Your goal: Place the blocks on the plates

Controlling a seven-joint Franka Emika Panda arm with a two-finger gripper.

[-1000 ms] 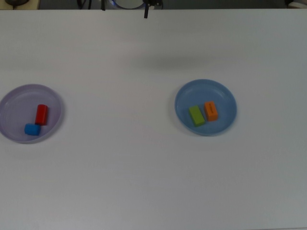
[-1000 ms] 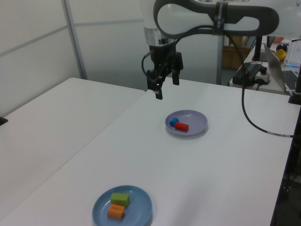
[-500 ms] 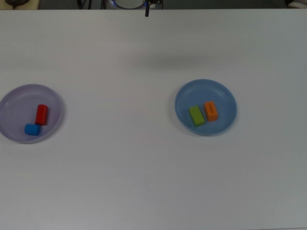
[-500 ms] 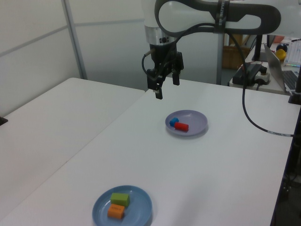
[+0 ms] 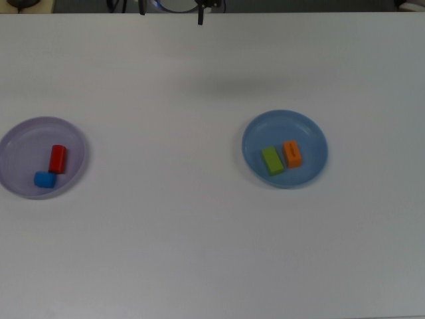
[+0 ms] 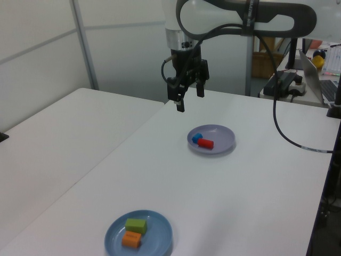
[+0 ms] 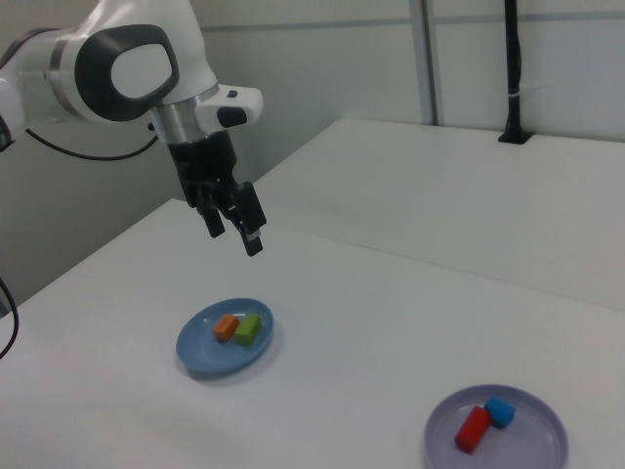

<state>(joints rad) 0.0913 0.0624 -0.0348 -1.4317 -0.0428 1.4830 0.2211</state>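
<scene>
The pale lavender plate [image 5: 23, 143] lies at the top view's left and holds the red cylinder [image 5: 57, 159] and the blue cube [image 5: 44, 179], which touch each other. Right of centre, the blue plate [image 5: 285, 123] carries the green block [image 5: 272, 161] and the orange block [image 5: 292, 153] side by side. My gripper [image 6: 190, 98] hangs high over the table's far edge, apart from both plates. It is open, with nothing between its fingers [image 7: 254, 239]. Both fingertips show at the top view's upper edge.
A black cable [image 6: 282, 133] runs from the arm across the table's right side in the left view. A second white table [image 6: 64, 138] adjoins on the left view's left. A black post [image 7: 512, 68] stands at the back of the right view.
The gripper has stayed above the table's far edge. The blocks and plates have not moved.
</scene>
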